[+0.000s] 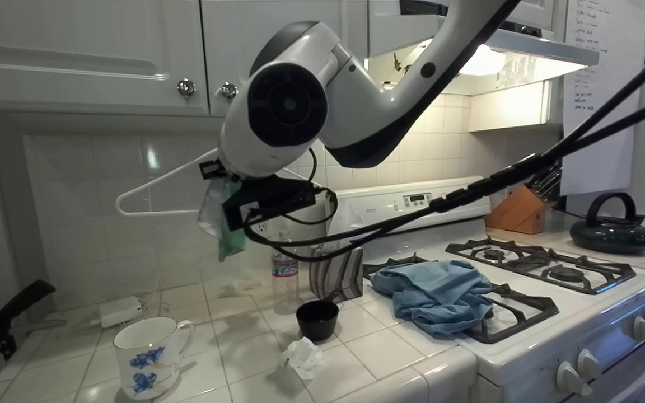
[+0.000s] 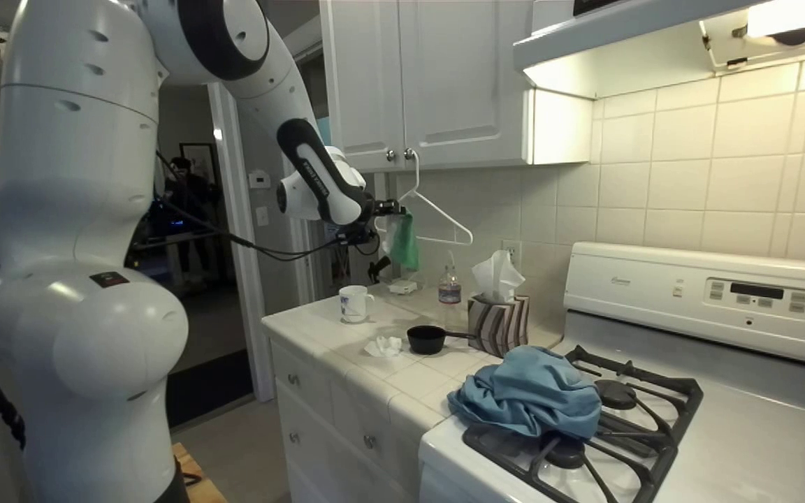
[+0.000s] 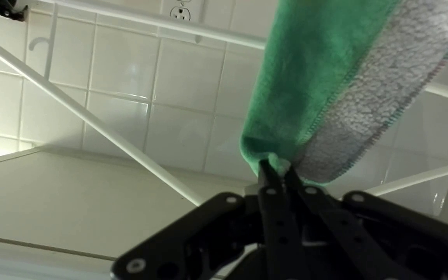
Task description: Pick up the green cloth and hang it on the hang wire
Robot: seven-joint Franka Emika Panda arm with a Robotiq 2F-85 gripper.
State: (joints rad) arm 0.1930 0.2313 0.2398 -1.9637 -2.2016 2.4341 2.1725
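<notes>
The green cloth, green with a pale fleecy underside, hangs from my gripper in both exterior views (image 1: 232, 242) (image 2: 406, 243) and the wrist view (image 3: 309, 74). My gripper (image 3: 278, 171) is shut on a pinched fold of it. The gripper also shows in an exterior view (image 2: 401, 208). A white hanger hangs by its hook from a cabinet knob in an exterior view (image 2: 444, 242). It also shows in an exterior view (image 1: 160, 213) partly behind the arm, and in the wrist view (image 3: 216, 32). The cloth overlaps the hanger's opening and bottom bar; I cannot tell whether they touch.
Below on the tiled counter are a floral mug (image 1: 146, 358), a plastic bottle (image 1: 285, 285), a small black pan (image 1: 317, 320), crumpled tissue (image 1: 303, 358) and a tissue box (image 2: 499, 325). A blue cloth (image 2: 532, 391) lies on the stove. White cabinets (image 2: 458, 77) stand above the hanger.
</notes>
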